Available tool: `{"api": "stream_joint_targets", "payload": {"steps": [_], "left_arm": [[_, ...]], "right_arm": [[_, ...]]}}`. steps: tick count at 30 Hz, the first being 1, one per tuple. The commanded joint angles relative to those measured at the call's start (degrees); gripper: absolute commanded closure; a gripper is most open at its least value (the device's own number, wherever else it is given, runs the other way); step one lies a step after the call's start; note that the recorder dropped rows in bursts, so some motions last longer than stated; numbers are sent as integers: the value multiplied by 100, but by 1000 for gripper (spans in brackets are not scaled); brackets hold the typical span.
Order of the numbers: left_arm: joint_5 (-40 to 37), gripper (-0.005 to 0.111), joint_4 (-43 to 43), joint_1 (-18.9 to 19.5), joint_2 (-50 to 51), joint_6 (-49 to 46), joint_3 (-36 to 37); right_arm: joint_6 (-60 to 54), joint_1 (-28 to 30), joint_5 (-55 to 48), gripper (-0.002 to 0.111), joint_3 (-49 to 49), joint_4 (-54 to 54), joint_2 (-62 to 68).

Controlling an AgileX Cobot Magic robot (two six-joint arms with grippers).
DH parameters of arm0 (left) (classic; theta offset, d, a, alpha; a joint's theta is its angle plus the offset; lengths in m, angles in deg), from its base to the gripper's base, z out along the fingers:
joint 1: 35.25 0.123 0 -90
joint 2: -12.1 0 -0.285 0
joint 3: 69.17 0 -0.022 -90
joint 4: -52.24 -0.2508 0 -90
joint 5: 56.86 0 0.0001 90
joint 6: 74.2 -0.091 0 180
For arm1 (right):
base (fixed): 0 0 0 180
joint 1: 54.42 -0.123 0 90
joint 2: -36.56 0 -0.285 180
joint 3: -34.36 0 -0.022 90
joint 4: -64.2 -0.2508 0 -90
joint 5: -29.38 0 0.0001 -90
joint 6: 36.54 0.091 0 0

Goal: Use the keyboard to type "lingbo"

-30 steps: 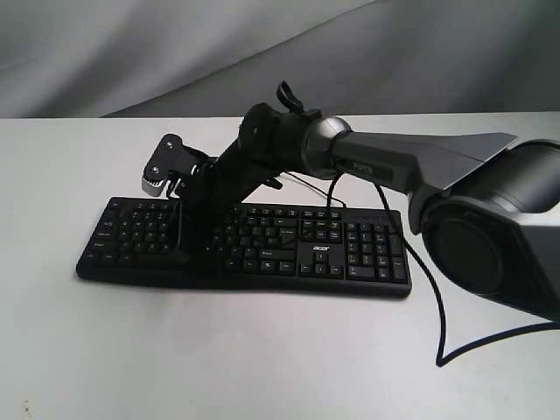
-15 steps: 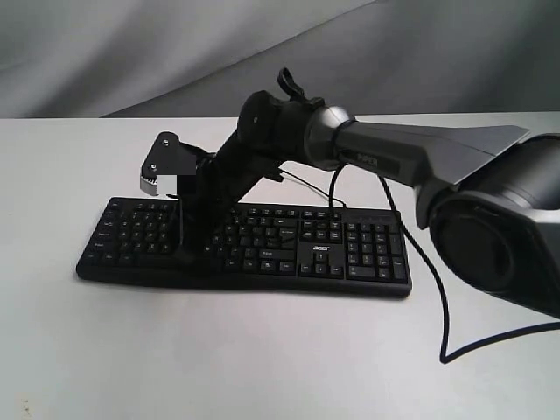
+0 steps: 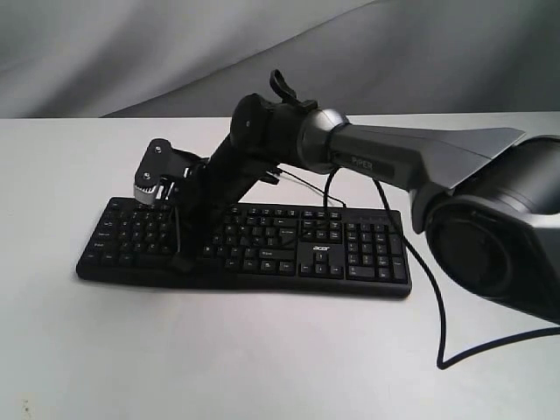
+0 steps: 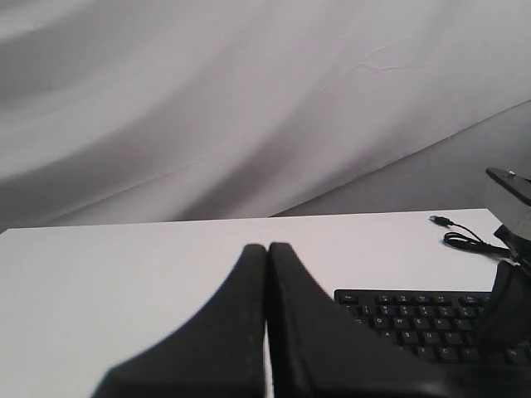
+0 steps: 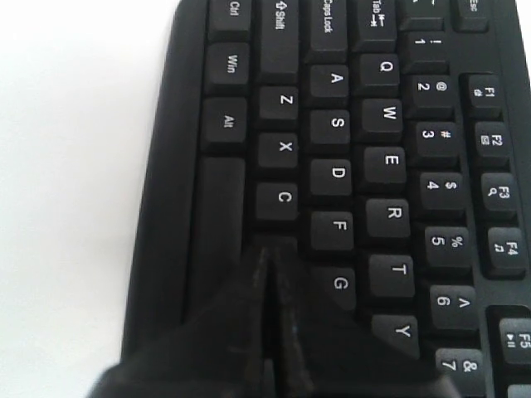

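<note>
The black keyboard lies across the white table, number pad and white acer logo to the right. My right gripper has reached across to its left half and is shut, nothing between the fingers. In the right wrist view the right gripper has its joined tips over the bottom letter row, on the key just past C and beside G; that key's legend is hidden. My left gripper is shut and empty, held off the keyboard beyond its end, and does not show in the exterior view.
The keyboard's thin black cable runs from its back edge and lies on the table behind it; its plug end lies behind the keyboard. Grey cloth hangs behind the table. The right arm's big joint fills the right foreground.
The right arm's wrist has shifted a little left and lower, and its shut tip has come down toward the keyboard's front rows. The keyboard has not moved.
</note>
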Motion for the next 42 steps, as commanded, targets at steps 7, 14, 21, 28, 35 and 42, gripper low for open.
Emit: {"api": "stream_joint_targets", "payload": {"steps": [7, 14, 21, 28, 35, 42], "left_arm": [[50, 106, -1, -38, -28, 12, 28], [50, 106, -1, -38, -28, 12, 28], [50, 106, -1, -38, -28, 12, 28], [50, 106, -1, -38, -28, 12, 28], [50, 106, -1, -38, -28, 12, 28], [50, 106, -1, -38, -28, 12, 28]], "right_arm": [[20, 12, 152, 108, -10, 123, 56], [20, 12, 190, 108, -10, 123, 70], [20, 23, 189, 108, -10, 138, 95], [24, 50, 156, 108, -36, 103, 177], [24, 157, 181, 108, -36, 181, -269], [656, 328, -158, 108, -36, 843, -634]]}}
